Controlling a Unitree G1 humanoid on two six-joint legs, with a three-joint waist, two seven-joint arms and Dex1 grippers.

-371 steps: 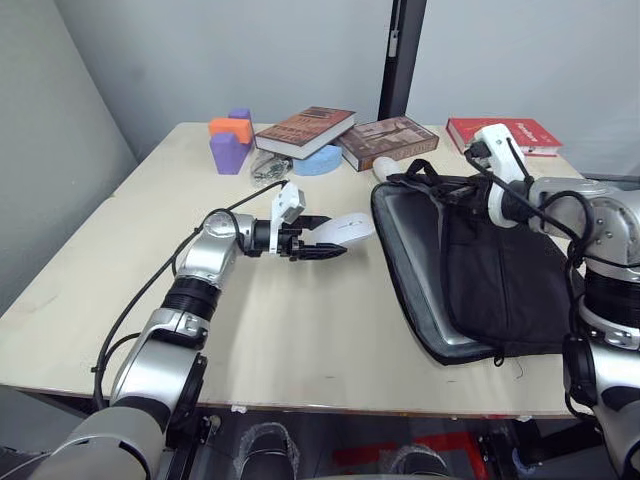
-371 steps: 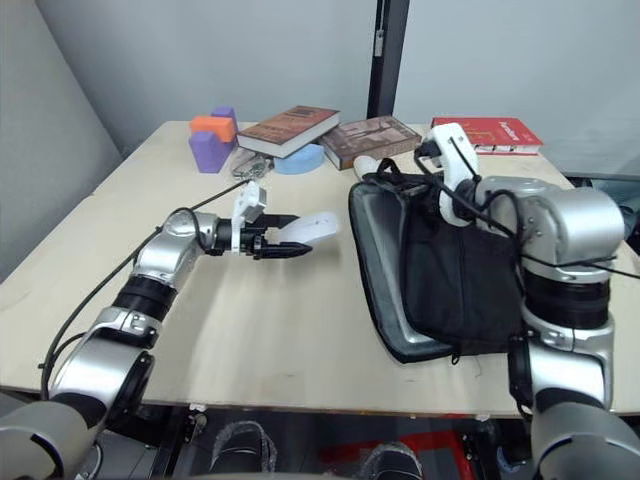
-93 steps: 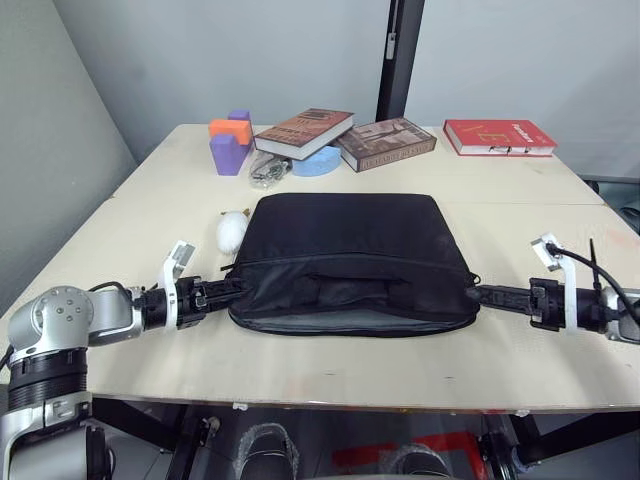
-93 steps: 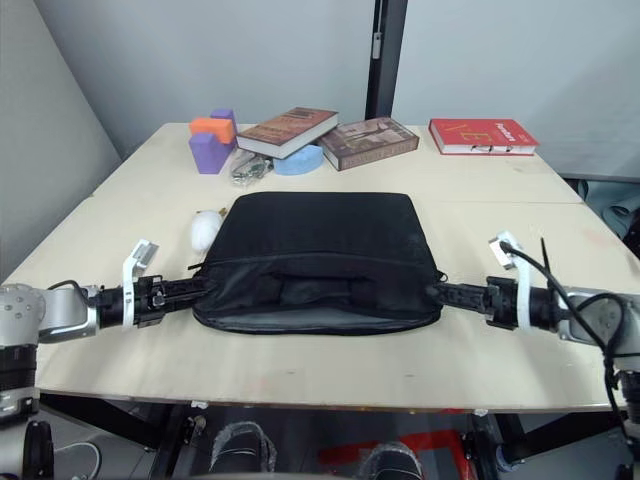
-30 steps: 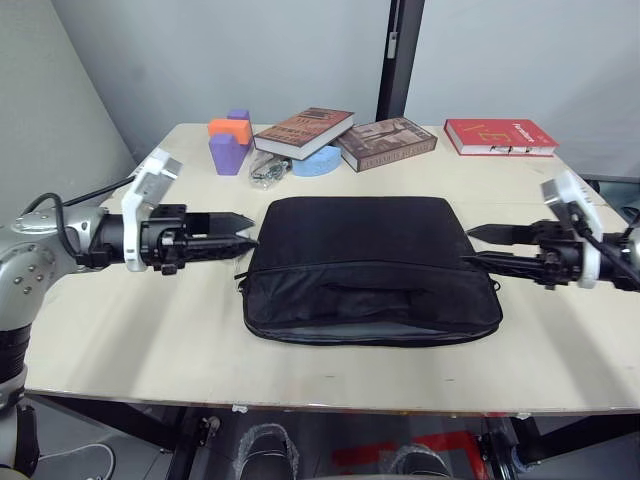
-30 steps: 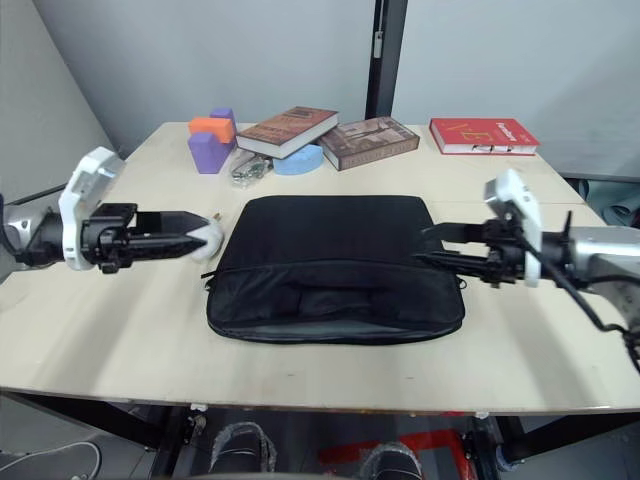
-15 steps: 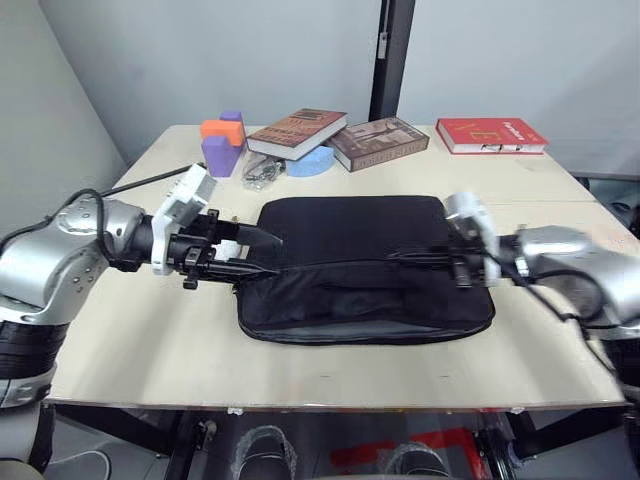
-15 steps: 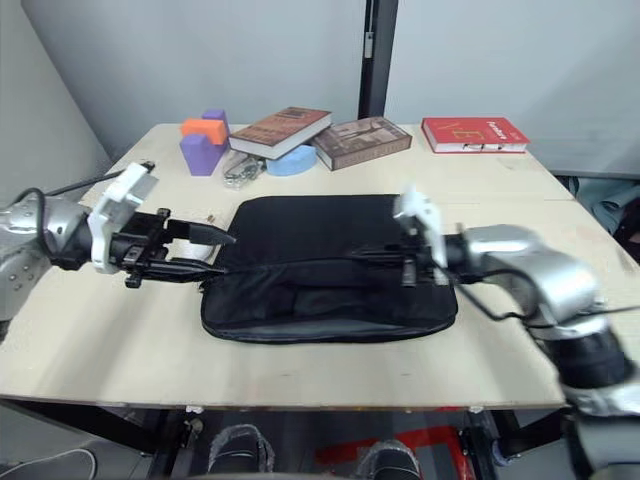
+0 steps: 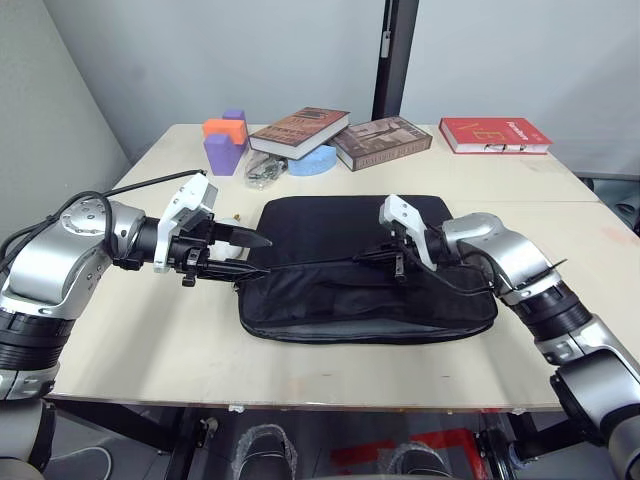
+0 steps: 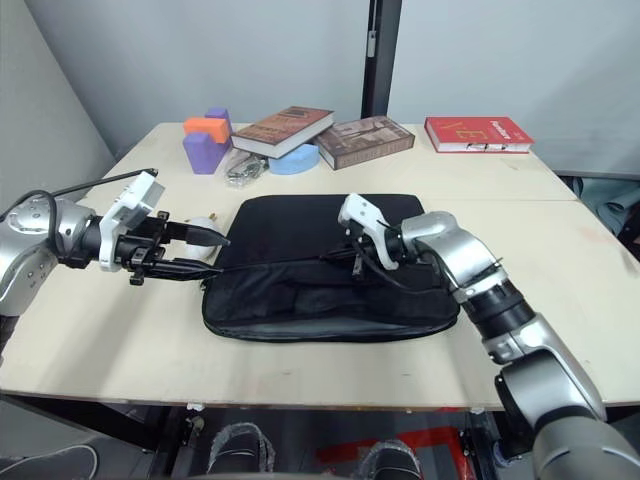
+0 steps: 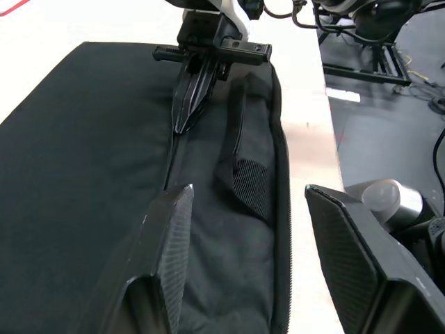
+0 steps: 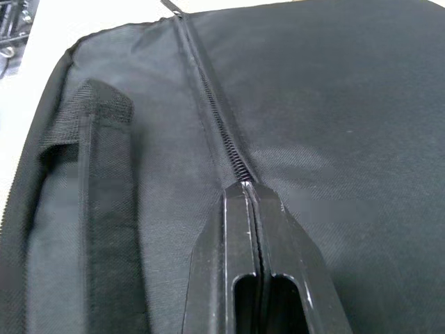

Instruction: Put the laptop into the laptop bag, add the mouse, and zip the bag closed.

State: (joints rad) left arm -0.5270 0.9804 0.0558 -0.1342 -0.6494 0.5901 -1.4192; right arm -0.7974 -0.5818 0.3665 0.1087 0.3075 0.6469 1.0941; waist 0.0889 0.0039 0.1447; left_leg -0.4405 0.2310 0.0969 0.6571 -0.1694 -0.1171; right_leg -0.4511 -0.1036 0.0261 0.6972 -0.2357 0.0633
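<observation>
The laptop bag [image 9: 365, 265] lies flat in the middle of the worktop [image 9: 560, 230], and its zip line runs across the top face. The laptop is not visible, so I judge it is inside the bag. The right pincer [image 12: 254, 209] is clenched, with its two fingers pressed together on the zip line; probably it pinches the slider, but the pull itself is hidden between the fingertips. The risk I see here is that the thin pull slips out of this narrow hold when the arm draws along the zip, or that the light bag slides with the pull instead of closing.

The left pincer [image 11: 243, 209] is released, its fingers wide apart over the left end of the bag and touching nothing. If it does not press this end down, the fabric can bunch and the slider can jam.

A small white thing [image 10: 203, 226], perhaps a light bulb, lies on the worktop just beside the left pincer; if so, closing now would rightly leave it outside
</observation>
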